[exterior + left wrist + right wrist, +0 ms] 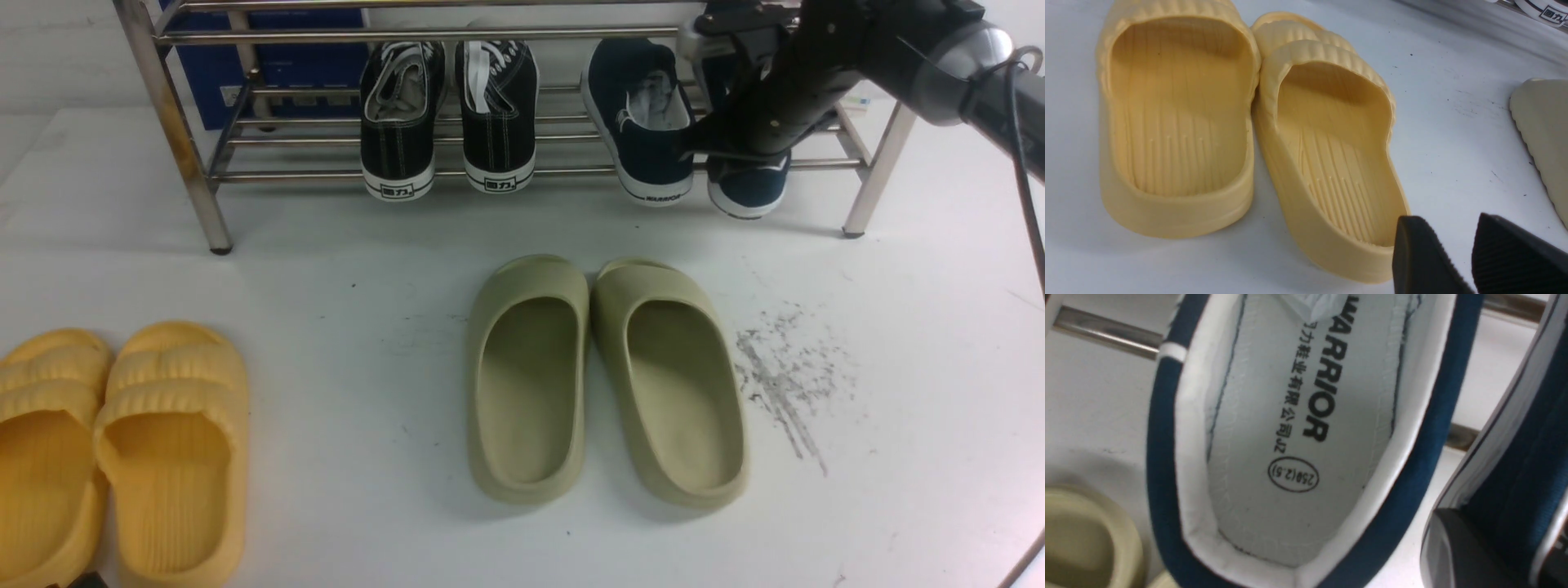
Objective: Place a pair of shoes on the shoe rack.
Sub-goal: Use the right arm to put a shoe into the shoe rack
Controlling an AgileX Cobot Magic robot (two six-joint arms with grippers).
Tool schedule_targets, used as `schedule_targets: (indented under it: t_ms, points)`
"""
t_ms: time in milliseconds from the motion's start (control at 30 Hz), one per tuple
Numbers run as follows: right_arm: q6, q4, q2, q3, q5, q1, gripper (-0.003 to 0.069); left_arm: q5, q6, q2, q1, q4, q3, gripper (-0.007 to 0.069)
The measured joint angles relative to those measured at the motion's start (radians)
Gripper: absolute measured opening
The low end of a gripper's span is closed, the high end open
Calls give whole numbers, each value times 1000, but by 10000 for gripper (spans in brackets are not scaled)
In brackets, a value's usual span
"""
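The shoe rack (286,174) of silver tubes stands at the back of the table. One navy-blue slip-on (645,122) lies on its lower shelf, heel toward me; the right wrist view shows its white lining (1306,416). The second navy-blue slip-on (747,192) is just to its right on the shelf, its heel hanging over the front bar. My right gripper (718,139) is shut on the side wall of this second shoe (1515,457), a dark finger (1457,547) against its outside. My left gripper (1453,253) is open and empty, low over the table beside the yellow slides.
Black lace-up sneakers (449,114) sit on the rack's lower shelf left of the navy pair. Olive-green slides (604,376) lie mid-table in front of the rack. Yellow slides (171,441) lie at the near left, also in the left wrist view (1327,143).
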Motion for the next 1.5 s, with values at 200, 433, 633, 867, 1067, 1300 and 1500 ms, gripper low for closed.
schedule_targets:
  t_ms: [200,433,633,867,1067,1300,1500]
  points:
    - [0,-18,1,-7,-33,0,41,0,0,0,0,0,0,217]
    - [0,-17,2,-57,-6,0,43,0,0,0,0,0,0,221]
    - [-4,-17,5,-59,-11,0,46,0,0,0,0,0,0,227]
    - [-22,-17,7,-59,-14,0,49,0,0,0,0,0,0,237]
    - [-23,-13,7,-60,9,0,50,0,0,0,0,0,0,237]
    - [-30,-9,9,-60,20,0,57,0,0,0,0,0,0,237]
    - [-31,-1,9,-60,15,0,84,0,0,0,0,0,0,237]
